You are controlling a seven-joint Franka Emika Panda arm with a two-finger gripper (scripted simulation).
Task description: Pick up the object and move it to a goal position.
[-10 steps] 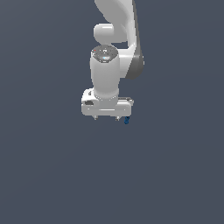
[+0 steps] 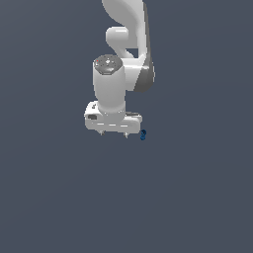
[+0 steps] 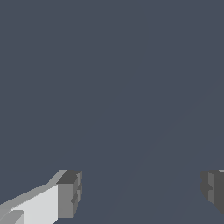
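My claw [image 2: 114, 134] hangs pointing straight down from my white arm [image 2: 129, 29], over a plain dark grey counter [image 2: 197, 197]. It is released: in the wrist view my two grey fingertips [image 3: 70, 192] stand wide apart, with only bare grey surface showing in the gap between them. Nothing sits between them. The object [image 2: 143, 135], a tiny dark-blue lump, lies just outside my claw, close beside the finger on the exterior view's right and level with the fingertips. Whether it touches that finger I cannot tell; it is too small. It does not appear in the wrist view at all.
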